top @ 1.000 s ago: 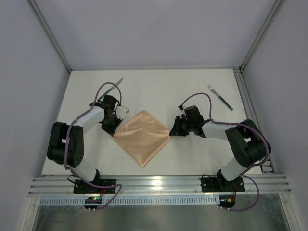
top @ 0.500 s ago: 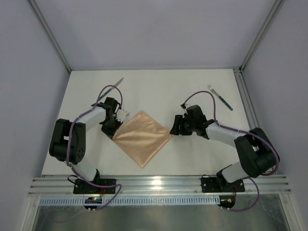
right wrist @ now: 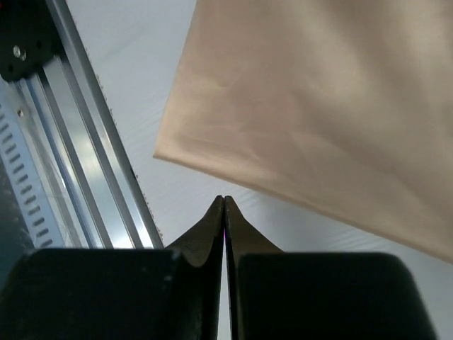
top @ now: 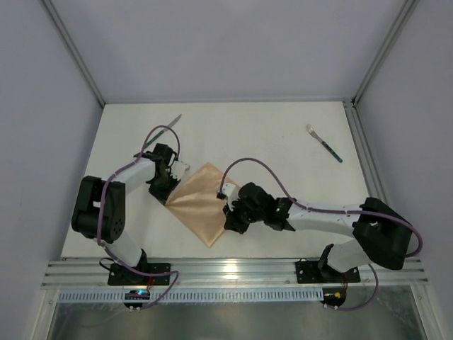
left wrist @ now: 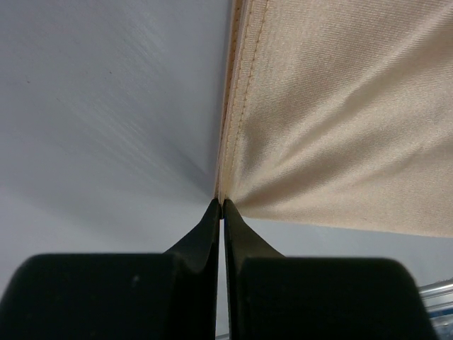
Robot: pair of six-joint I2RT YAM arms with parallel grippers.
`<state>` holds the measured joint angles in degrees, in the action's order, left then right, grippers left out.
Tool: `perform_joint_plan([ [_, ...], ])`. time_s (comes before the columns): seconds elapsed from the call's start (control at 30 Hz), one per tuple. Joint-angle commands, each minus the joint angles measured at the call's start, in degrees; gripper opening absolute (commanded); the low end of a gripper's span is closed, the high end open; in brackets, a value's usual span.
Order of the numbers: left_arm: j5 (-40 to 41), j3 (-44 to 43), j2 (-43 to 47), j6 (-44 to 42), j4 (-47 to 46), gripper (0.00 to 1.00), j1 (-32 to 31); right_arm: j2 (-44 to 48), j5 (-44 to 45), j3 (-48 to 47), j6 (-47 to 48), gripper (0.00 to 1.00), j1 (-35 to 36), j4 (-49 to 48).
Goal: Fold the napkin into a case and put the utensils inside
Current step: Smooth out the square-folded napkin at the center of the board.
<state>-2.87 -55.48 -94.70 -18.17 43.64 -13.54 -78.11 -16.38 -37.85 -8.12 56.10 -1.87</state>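
top external | left end effector (top: 167,196) pinching napkin (top: 201,202) corner | right end effector (top: 228,226) closed (empty)

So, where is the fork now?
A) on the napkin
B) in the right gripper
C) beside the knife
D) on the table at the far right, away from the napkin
D: the fork lies on the white table far right, apart from the napkin.

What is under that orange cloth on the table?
Only the white table shows around the cloth; nothing pokes out at its edges. The knife and fork lie apart from it. What lies directly beneath is hidden by the fabric, and the right arm covers one corner.
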Motion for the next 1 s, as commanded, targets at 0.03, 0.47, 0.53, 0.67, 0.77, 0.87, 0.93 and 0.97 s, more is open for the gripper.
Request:
perform_joint_plan([
  [0.03,0.9,2.1,-0.2,-0.3,-4.2,0.00,0.1,-7.8,-2.7,-6.3,7.7,0.04,5.0,-0.2],
  [0.47,-0.6,2.1,0.0,-0.5,-4.6,0.01,0.1,-18.4,4.2,-17.0,11.6,0.04,13.2,4.6],
  [0.53,-0.6,2.0,0.0,-0.5,-4.6,0.01,0.1,-21.0,5.0,-18.8,11.6,0.04,13.2,7.0],
  [0.67,-0.6,2.2,0.6,-0.5,-4.4,0.01,0.1,-22.6,7.0,-17.7,11.4,0.04,13.8,12.1],
  [0.77,-0.4,2.6,0.7,-0.5,-4.9,0.01,0.1,-20.3,7.4,-14.4,11.5,0.04,13.8,11.6],
  [0.87,-0.6,2.5,0.6,-0.3,-5.1,0.01,0.1,-22.4,7.4,-16.1,12.2,0.04,13.8,13.7],
  [0.93,-0.2,2.4,0.4,0.0,-5.2,0.01,0.1,-22.4,7.8,-16.4,12.0,0.04,13.8,15.0],
  [0.97,0.0,2.7,0.6,-0.1,-5.3,0.01,0.1,-22.2,7.8,-16.1,12.0,0.04,13.8,15.6],
])
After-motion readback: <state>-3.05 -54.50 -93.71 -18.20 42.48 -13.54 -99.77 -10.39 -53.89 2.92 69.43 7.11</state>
